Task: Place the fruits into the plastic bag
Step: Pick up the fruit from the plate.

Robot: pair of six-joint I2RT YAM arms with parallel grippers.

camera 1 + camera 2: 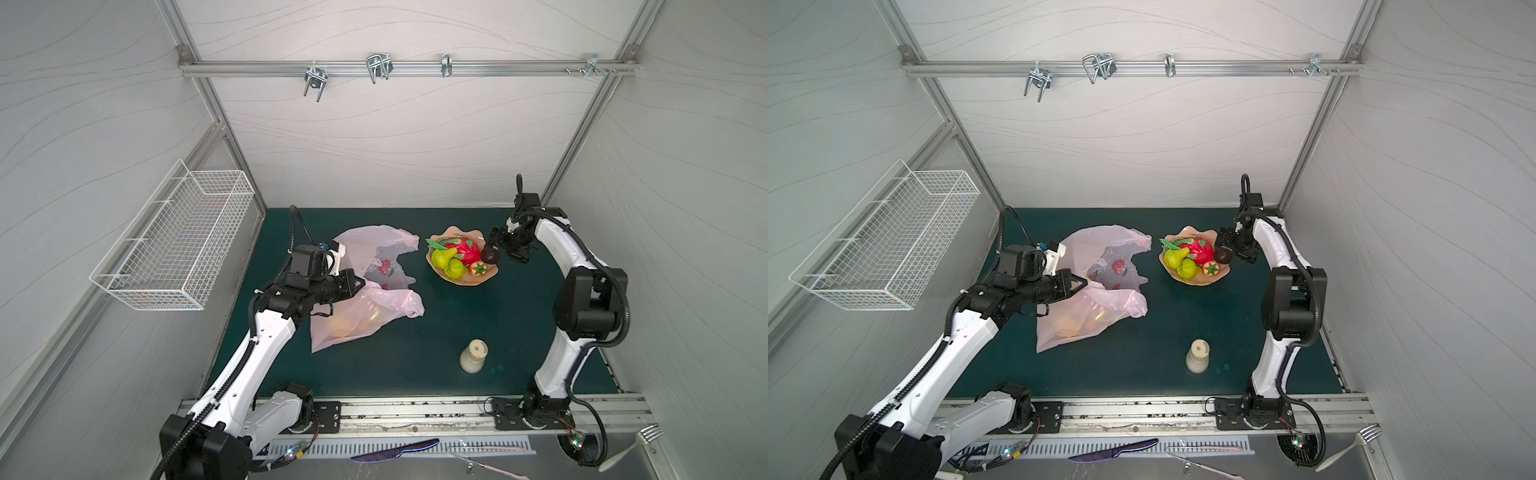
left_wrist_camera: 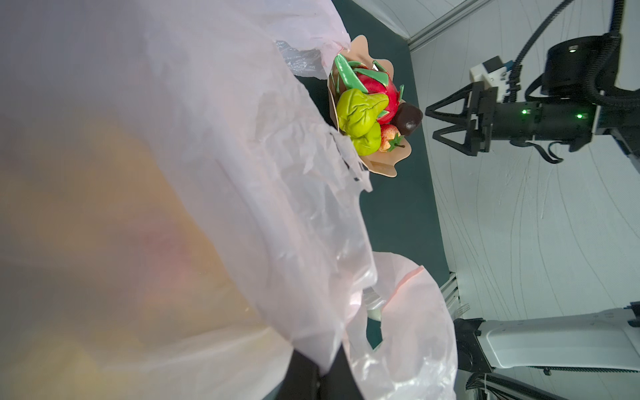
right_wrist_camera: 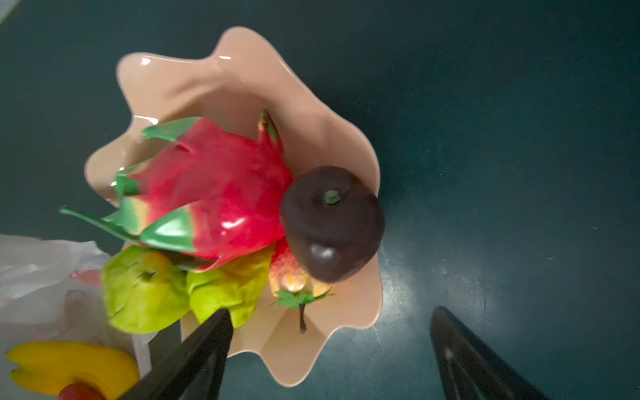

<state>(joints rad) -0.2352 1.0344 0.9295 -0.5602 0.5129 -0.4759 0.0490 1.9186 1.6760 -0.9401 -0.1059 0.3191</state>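
1. Plastic bag (image 1: 365,307) on the surface (image 1: 415,332) beside the plate (image 1: 455,231), banana bunch (image 3: 69,363) inside.
2. Left gripper (image 1: 361,284), beyond the bag from the plate: fingers (image 1: 1076,285) pinching its rim.
3. Right gripper (image 2: 431,122) at the plate's edge: fingers wide, empty.
4. Dragon fruit (image 1: 465,249), pears (image 1: 440,258), strawberry (image 1: 478,269), dark brown fruit (image 1: 490,254) on the plate.
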